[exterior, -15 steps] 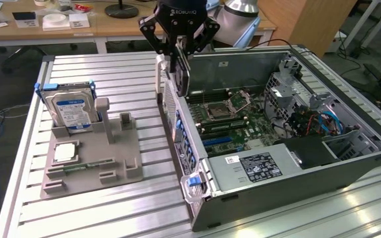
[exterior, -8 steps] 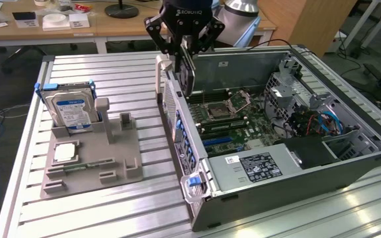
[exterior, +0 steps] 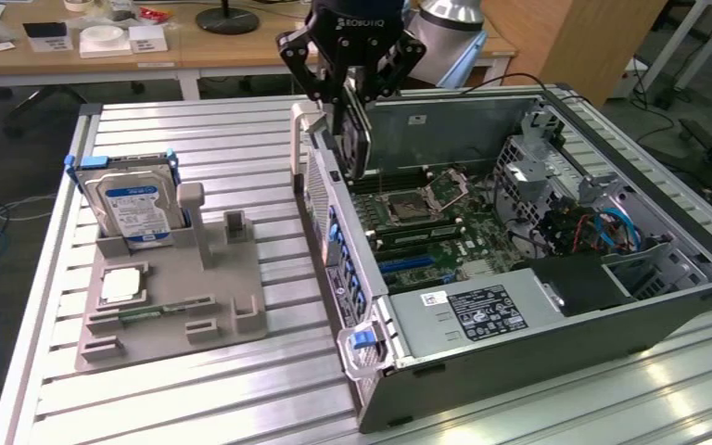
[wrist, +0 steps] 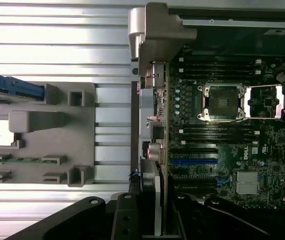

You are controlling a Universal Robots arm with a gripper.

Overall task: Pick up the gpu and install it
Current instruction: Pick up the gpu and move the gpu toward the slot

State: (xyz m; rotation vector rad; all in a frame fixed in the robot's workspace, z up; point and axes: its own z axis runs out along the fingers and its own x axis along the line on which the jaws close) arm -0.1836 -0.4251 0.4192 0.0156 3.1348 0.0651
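The gpu [exterior: 356, 137], a thin dark card, hangs upright on edge with my gripper [exterior: 353, 93] shut on its upper part. It is above the open computer case [exterior: 369, 278], just inside the case's wall on the exterior view's left. In the wrist view the gpu [wrist: 151, 192] shows edge-on between the black fingers [wrist: 125, 215], over the case's rear wall beside the motherboard [wrist: 222, 145]. A blue card slot [wrist: 195, 161] lies on the board close by.
A grey fixture [exterior: 171, 287] stands on the slatted table at the exterior view's left. It holds a silver hard drive [exterior: 133, 209], a square chip [exterior: 121, 286] and a green memory stick [exterior: 146, 315]. Drive cages and blue cables [exterior: 603, 227] crowd the case's far side.
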